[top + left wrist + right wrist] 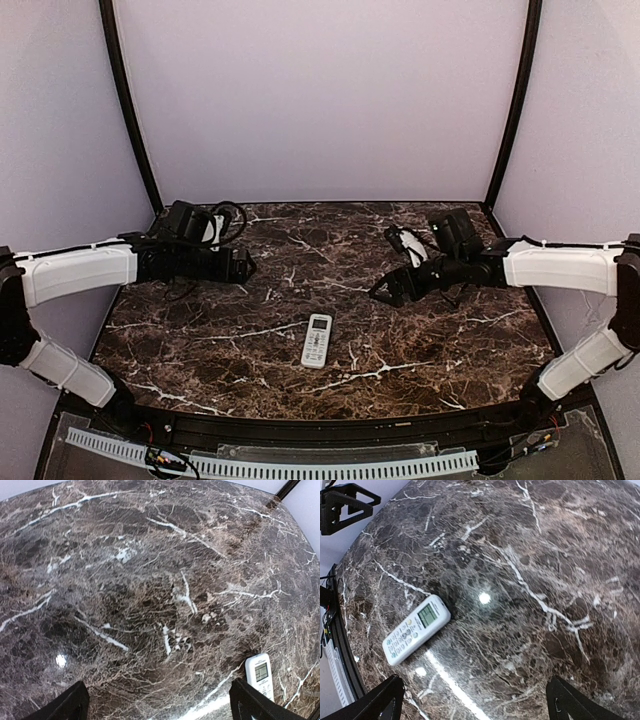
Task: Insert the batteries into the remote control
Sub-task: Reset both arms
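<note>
The remote control (pixel 317 340) lies face up near the middle of the dark marble table, display end pointing away from the arm bases. It shows at the lower right edge of the left wrist view (pixel 260 674) and at the left of the right wrist view (pixel 416 629). My left gripper (pixel 245 268) hovers over the back left of the table, open and empty (pixel 160 702), well left of the remote control. My right gripper (pixel 385 290) hangs open and empty (pixel 475 700) behind and to the right of the remote control. The batteries are out of view.
The marble table (pixel 450 340) ends in a curved black front rim (pixel 330 428) near the arm bases. Lilac walls with black corner posts (pixel 130 110) close in the back and sides. Cables loop at each wrist (pixel 228 218). The left gripper (pixel 342 505) shows at the right wrist view's top left.
</note>
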Motion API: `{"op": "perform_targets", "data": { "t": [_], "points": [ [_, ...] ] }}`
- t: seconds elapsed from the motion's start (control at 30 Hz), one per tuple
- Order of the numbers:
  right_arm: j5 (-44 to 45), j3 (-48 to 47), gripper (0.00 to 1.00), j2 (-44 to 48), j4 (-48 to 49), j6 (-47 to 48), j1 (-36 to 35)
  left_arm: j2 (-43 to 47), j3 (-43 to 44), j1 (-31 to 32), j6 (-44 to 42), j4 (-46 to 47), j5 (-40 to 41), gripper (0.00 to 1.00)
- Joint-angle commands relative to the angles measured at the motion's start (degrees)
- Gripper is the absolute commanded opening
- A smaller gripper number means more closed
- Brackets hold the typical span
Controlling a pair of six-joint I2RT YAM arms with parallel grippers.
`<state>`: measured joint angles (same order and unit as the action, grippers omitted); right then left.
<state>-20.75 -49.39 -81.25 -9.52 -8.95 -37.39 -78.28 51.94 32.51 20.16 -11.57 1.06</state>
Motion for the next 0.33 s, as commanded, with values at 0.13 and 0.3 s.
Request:
{"op": "perform_targets", "data": {
  "t": [0.13, 0.3],
  "points": [
    [-6.0, 10.7, 0.99, 0.2, 13.5, -4.2, 4.1, 2.2, -10.0, -0.8, 5.3, 4.7, 0.4, 0.99],
    [-8.2, 11.1, 0.99, 0.3, 15.4, -4.7, 4.2, 5.5, -12.4, -0.9, 5.2, 7.0, 0.9, 0.99]
  ]
}}
